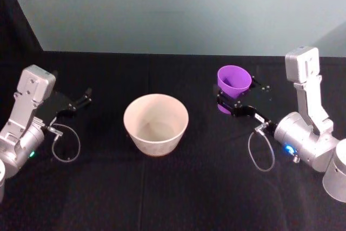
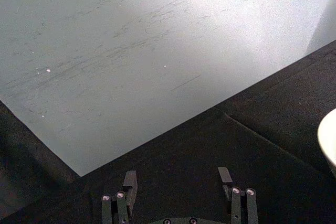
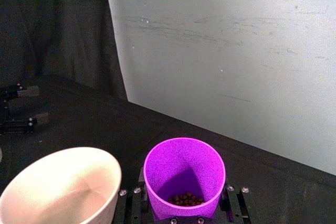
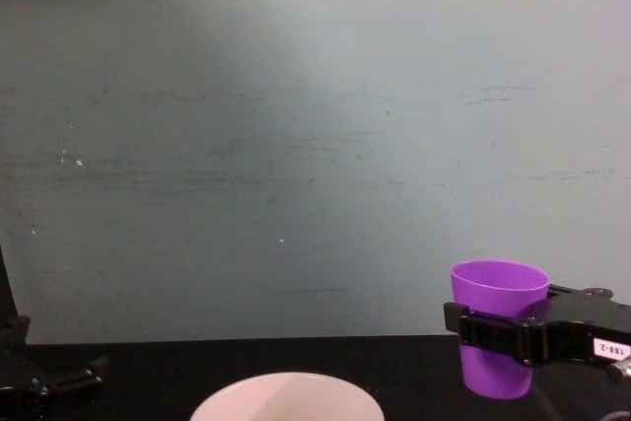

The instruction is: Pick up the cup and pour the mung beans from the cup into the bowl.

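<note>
Gripping small bright purple plastic cup [image 1: 234, 82] upright in right tool [image 1: 233, 99], right of wide white bowl [image 1: 157, 140] and apart from it. Could scatter mung beans [image 3: 185, 199] onto black worktop [image 1: 173, 198] if tipped before reaching bowl's rim. Left tool [image 1: 80, 101] released, left of bowl.

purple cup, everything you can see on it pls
The cup is a small bright purple tumbler, plastic-looking, smooth, handleless, tapering to the base. It is upright, with some mung beans at the bottom. The right gripper is shut on its middle, a finger each side. It is to the robot's right of the bowl, apart from it. It is held clear of the table.
</note>
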Controlling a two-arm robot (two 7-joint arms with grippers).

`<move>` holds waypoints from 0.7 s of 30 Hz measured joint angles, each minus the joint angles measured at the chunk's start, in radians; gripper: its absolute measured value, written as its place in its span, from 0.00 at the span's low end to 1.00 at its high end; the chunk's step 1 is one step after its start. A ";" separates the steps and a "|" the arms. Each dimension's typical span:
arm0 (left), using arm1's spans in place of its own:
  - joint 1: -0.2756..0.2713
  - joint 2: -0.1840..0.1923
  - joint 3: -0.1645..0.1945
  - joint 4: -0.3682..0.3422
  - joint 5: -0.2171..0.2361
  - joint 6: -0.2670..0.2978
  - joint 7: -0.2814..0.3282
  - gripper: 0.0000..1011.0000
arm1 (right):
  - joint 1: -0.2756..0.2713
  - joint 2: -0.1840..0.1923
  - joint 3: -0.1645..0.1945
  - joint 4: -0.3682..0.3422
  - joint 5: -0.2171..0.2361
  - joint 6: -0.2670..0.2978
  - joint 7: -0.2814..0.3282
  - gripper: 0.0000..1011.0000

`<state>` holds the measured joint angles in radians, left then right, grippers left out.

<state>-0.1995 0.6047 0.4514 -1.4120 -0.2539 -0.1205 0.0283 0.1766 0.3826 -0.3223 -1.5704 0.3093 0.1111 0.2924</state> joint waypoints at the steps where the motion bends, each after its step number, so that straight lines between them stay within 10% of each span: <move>1: 0.000 0.000 0.000 0.000 0.000 0.000 0.000 0.99 | 0.000 0.000 0.000 0.000 0.000 0.000 0.000 0.72; 21: 0.000 0.000 0.000 0.000 0.000 0.000 0.000 0.99 | 0.000 0.000 0.000 0.000 0.000 0.000 0.000 0.72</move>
<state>-0.1995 0.6047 0.4514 -1.4119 -0.2539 -0.1205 0.0283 0.1766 0.3826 -0.3224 -1.5705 0.3093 0.1111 0.2924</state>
